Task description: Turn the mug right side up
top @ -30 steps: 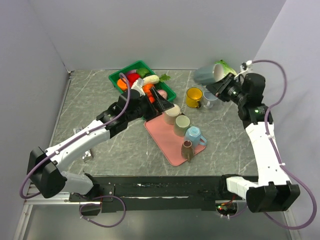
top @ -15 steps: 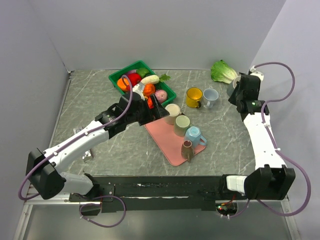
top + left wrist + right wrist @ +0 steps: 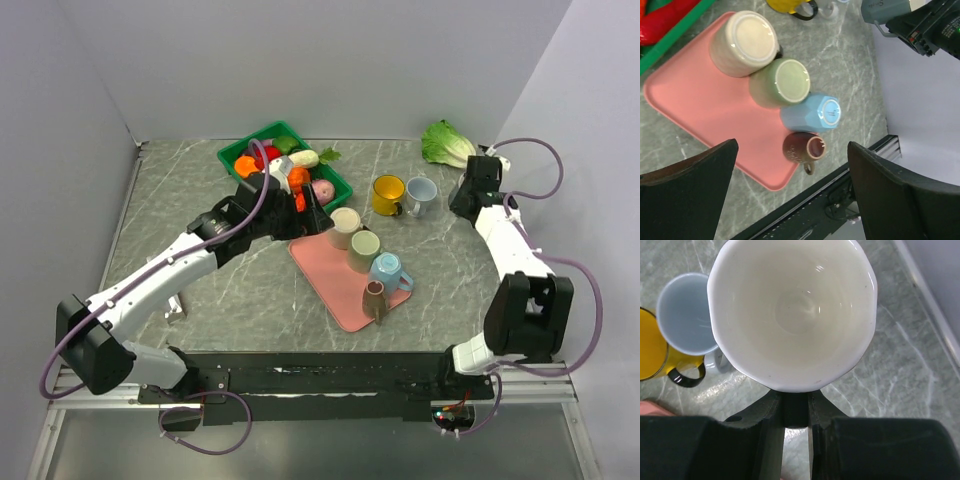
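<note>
Right gripper (image 3: pixel 795 412) lowered, mug (image 3: pixel 792 315) upright (rim pinched)

The left arm (image 3: pixel 170 265) stretches long and low from its near-left base, on a diagonal toward the centre. The left hand (image 3: pixel 308 205) hangs out at the end with both fingers (image 3: pixel 687 187) flung wide apart. Over on the other side, the right arm (image 3: pixel 510 245) rises along the right edge, elbow tucked close to its base. Its wrist is bent over and the right hand (image 3: pixel 795 407) slants down, jaws pinched tight on the wall of the mug (image 3: pixel 792 310).
</note>
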Motion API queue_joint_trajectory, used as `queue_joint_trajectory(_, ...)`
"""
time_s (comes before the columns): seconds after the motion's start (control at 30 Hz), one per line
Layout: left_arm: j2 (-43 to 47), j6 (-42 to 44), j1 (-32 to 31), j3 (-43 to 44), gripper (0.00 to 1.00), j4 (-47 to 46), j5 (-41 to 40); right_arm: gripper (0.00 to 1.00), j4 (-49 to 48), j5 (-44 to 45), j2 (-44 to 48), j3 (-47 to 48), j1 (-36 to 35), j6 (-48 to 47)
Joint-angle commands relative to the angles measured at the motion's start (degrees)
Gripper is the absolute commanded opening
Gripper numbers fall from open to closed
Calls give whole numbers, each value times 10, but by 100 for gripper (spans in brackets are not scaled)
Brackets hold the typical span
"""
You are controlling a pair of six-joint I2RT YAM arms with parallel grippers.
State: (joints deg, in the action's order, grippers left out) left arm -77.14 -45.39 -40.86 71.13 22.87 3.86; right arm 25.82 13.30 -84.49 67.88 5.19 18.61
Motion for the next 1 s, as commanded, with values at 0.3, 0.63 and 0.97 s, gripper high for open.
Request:
queue_joint_trajectory(0.3, 0, 41, 53, 8, 96, 9, 48, 0, -84, -11, -102, 31, 4, 13)
queue_joint_trajectory(0.63, -17, 41, 56, 15, 96, 8, 73, 0, -100, -23, -145, 38, 4, -17)
queue_joint_trajectory(0.97, -16, 28, 56, 1, 96, 2, 89, 19, -58, -22, -167, 78, 4, -7)
